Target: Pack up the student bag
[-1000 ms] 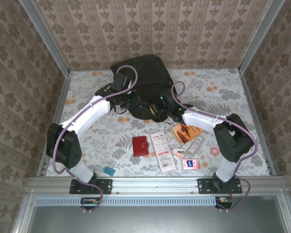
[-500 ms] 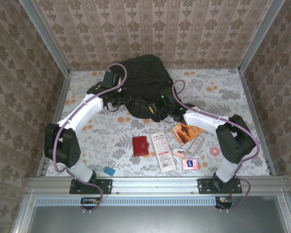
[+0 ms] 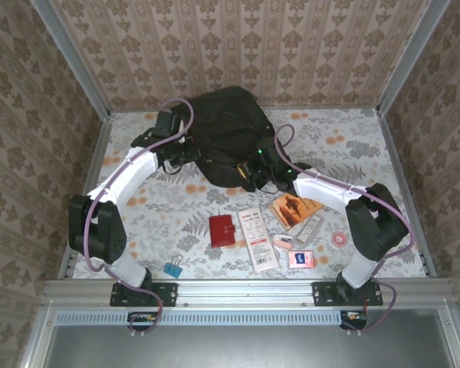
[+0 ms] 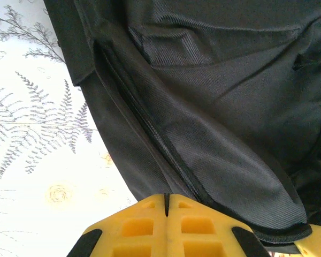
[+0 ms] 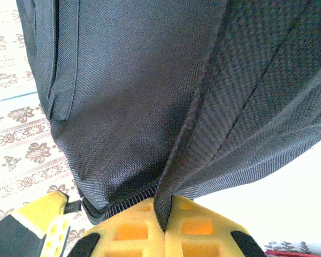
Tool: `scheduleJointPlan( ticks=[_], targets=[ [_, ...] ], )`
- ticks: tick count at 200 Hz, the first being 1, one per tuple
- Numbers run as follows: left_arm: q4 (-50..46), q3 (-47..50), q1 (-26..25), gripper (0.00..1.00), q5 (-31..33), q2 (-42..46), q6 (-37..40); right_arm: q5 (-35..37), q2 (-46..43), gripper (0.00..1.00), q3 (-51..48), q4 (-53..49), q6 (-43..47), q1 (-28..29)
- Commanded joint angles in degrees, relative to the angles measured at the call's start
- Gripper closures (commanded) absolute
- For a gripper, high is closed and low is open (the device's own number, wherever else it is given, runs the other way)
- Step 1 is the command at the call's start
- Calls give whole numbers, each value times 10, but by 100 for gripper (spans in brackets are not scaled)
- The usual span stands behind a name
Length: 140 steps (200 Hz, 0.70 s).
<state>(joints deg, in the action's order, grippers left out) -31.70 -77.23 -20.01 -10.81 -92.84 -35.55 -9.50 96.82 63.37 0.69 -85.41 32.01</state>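
The student bag (image 3: 228,126), a big black soft backpack, lies at the back middle of the table. My left gripper (image 3: 183,152) is at its left edge. In the left wrist view its yellow jaws (image 4: 166,197) are shut, tips against the bag's fabric (image 4: 219,101) beside a zipper seam (image 4: 150,128), with nothing visible between them. My right gripper (image 3: 254,173) is at the bag's near right edge. In the right wrist view it (image 5: 163,214) is shut on a pinched fold of the bag's fabric (image 5: 134,80), which rises taut from the jaws.
In front of the bag lie a red wallet (image 3: 222,230), a white printed packet (image 3: 257,238), an orange booklet (image 3: 294,209), a silver strip (image 3: 310,228), a pink packet (image 3: 300,258), a pink tape roll (image 3: 339,239) and a blue binder clip (image 3: 172,270). Walls close the back and sides.
My left arm has swung left and toward the back along the bag's left edge. The right gripper has stayed nearly in place, still gripping the fold.
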Motion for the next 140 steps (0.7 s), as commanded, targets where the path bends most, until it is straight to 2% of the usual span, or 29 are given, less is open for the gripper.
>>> scheduleJointPlan(
  ticks=[1, 48, 95, 140],
  targets=[
    [-13, -29, 50, 100, 98, 1, 27, 44, -17, 100, -18, -91, 21, -25],
    [-32, -87, 71, 100, 131, -40, 58, 39, -17, 100, -16, -95, 30, -25],
    [-45, -99, 84, 100, 160, -67, 68, 40, -15, 100, -15, -100, 35, -25],
    [-21, -83, 68, 100, 101, -59, 54, 13, 5, 100, 25, -97, 65, -15]
  ],
)
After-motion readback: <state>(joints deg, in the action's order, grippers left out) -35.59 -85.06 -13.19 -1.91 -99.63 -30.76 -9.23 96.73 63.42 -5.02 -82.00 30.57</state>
